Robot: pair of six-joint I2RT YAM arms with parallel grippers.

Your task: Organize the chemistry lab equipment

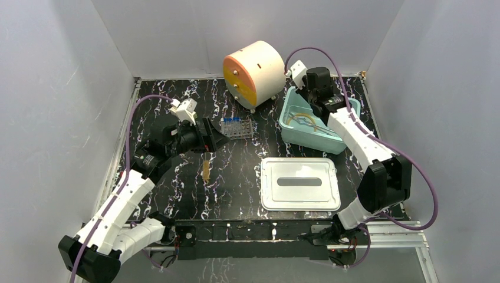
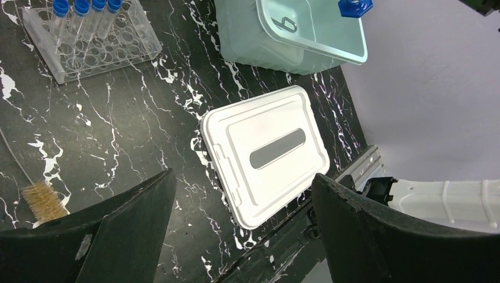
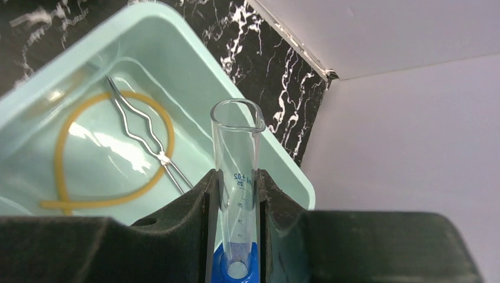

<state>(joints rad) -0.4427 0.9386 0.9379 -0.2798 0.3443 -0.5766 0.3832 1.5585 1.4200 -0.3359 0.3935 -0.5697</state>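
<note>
Left of the teal plastic tub (image 1: 309, 140), my left gripper (image 2: 242, 177) hangs spread near the clear tube rack (image 2: 112, 53) of blue-capped tubes (image 2: 82, 9). Over the tub my right gripper (image 3: 236, 177) clamps a clear graduated cylinder (image 3: 236, 135), its base cut off; a tan rubber-tubing coil (image 3: 118, 196) lies inside.

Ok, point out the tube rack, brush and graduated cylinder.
tube rack (image 2: 118, 44), left wrist view, on its clear perforated top.
brush (image 2: 44, 200), left wrist view, on its tan bristles.
graduated cylinder (image 3: 237, 147), right wrist view, on the glass below the lip.
</note>
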